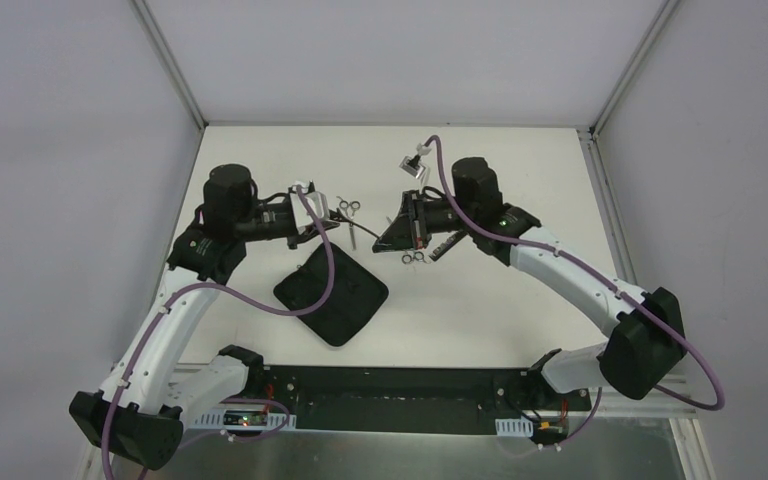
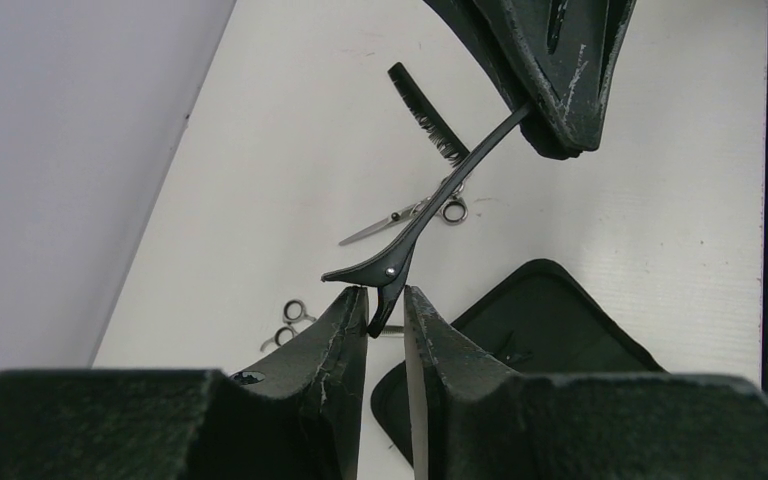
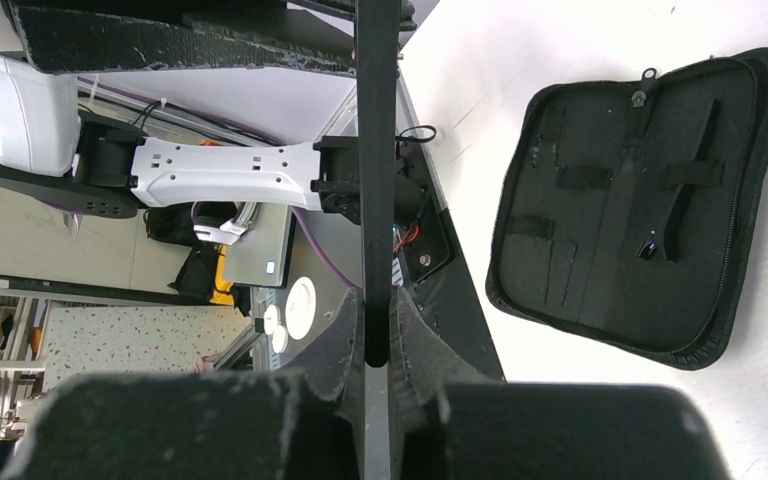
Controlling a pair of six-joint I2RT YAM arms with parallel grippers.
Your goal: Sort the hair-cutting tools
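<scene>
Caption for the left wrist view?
Black hair clip held by its tip in the right gripper, hinge end between the left gripper's fingers; comb, scissors, open case below.

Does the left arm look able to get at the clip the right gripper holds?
Likely yes. The clip, shut in the right gripper, has its hinged end between the left gripper's open jaws, with nothing in the way.

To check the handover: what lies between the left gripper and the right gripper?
A thin dark clip bridges them in the left wrist view: the right gripper pinches its far end, its near end sits in the open jaws of the left gripper.
</scene>
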